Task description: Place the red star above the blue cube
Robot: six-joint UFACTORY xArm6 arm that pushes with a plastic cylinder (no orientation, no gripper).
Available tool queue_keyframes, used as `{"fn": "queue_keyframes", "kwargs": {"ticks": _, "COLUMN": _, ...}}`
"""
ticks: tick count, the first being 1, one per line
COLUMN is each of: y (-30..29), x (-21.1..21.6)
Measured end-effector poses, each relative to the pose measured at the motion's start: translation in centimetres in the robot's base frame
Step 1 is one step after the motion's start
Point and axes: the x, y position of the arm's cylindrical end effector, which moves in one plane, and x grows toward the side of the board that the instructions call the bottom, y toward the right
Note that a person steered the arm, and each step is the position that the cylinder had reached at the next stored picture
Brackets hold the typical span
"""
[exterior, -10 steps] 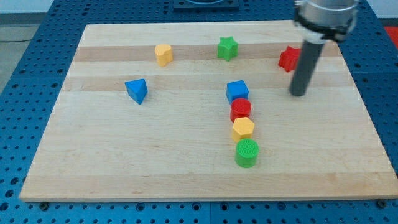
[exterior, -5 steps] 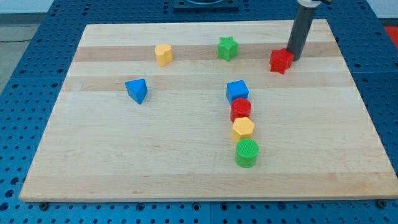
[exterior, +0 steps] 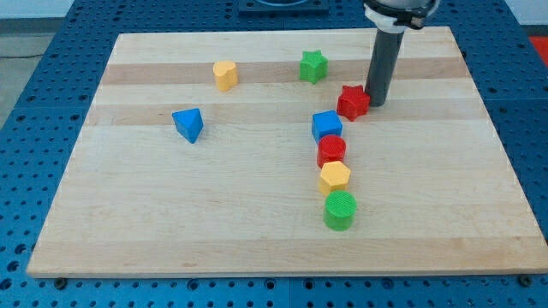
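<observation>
Altogether eight blocks sit on the wooden surface: two red, two blue, two yellow and two green. My tip stands against the right side of the red star, touching it or very nearly so, with the dark rod rising toward the view's top. The tool is a plain rod with nothing that opens or closes, and it holds nothing; it only presses sideways. The red star lies just up and to the right of the blue cube, close beside its upper right corner but not straight above it. Below the blue cube runs a tight column of three more blocks toward the view's bottom: a red cylinder touching the cube, then a yellow hexagonal block, then a green cylinder. Well apart from that column, near the view's top, a green star sits to the upper left of the red star, and a yellow block, its shape rounded and hard to make out, lies further left. A blue triangular block sits alone toward the view's left.
</observation>
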Motion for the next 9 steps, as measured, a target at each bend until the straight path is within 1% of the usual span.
{"fn": "queue_keyframes", "kwargs": {"ticks": 1, "y": 0.3, "x": 0.8}}
{"fn": "queue_keyframes", "kwargs": {"ticks": 3, "y": -1.8, "x": 0.8}}
{"fn": "queue_keyframes", "kwargs": {"ticks": 9, "y": -5.1, "x": 0.8}}
